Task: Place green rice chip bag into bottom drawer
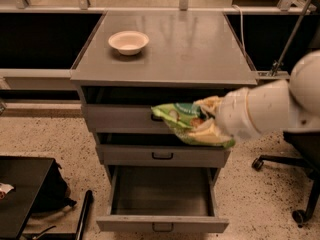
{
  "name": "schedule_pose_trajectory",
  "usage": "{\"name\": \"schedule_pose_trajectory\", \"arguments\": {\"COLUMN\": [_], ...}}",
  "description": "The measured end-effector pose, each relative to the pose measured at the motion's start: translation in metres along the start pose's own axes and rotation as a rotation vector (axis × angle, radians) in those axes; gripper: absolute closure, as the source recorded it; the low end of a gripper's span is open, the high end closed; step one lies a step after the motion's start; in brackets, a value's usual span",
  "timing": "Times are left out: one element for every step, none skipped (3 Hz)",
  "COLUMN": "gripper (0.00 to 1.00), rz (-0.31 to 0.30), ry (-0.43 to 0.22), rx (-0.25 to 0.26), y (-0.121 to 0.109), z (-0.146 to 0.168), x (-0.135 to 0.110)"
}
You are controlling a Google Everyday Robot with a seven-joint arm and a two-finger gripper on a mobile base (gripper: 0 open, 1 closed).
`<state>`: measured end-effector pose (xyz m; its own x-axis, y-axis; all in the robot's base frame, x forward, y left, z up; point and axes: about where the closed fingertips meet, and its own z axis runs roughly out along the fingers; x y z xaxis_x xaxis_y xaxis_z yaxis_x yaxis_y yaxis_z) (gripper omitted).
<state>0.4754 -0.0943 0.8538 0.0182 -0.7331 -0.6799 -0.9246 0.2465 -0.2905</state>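
The green rice chip bag (187, 123) hangs in the air in front of the two upper drawers, held at its right end. My gripper (216, 120) sits at the end of the white arm coming in from the right and is shut on the bag, well above the drawer opening. The bottom drawer (162, 223) is pulled out, its flat grey floor bare, directly below and slightly left of the bag.
A white bowl (128, 42) sits on the grey cabinet top (200, 54). The middle drawer (162, 155) is closed. A black office chair base (300, 184) stands at the right; a black bag (50, 191) and a dark table (20, 194) at the lower left.
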Motion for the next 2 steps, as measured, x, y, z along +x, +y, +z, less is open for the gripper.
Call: {"name": "schedule_pose_trajectory", "arguments": {"gripper": [1.00,1.00], "rz": [0.033,0.032], "ry": [-0.087,-0.097], "rx": [-0.018,-0.033], "y": [0.0354,0.0407], "z": [0.0488,0.0567], "x": [0.0160,0.0184]}}
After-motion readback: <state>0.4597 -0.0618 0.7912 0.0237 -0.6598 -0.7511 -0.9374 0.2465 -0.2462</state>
